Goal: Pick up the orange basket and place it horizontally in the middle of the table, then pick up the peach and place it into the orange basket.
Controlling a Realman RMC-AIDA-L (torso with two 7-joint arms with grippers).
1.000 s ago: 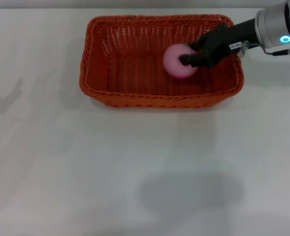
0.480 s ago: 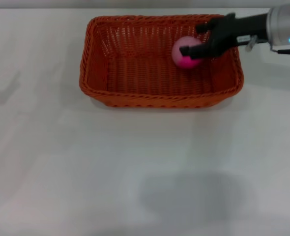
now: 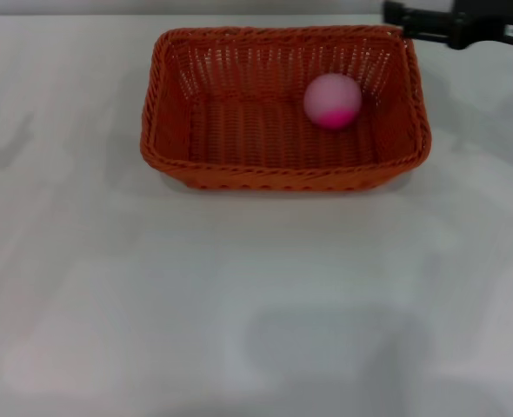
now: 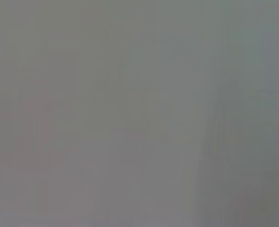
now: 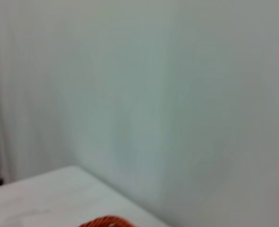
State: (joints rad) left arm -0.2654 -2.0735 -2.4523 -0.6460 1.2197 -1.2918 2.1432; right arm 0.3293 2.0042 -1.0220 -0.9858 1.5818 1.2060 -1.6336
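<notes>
Orange basket (image 3: 284,109) lying lengthwise at the far middle of the bench (image 3: 239,304), with the peach (image 3: 332,101) resting free inside its right half. Right end effector (image 3: 404,19), beyond the far-right corner, grips nothing; its fingers are wide open. The peach's placement appears complete.

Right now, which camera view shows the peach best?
The head view. There the peach lies whole and uncovered inside the orange basket, toward its right end, free of the right gripper. The right wrist view shows only a small piece of the basket's rim, no peach. The left wrist view shows nothing of it.
</notes>
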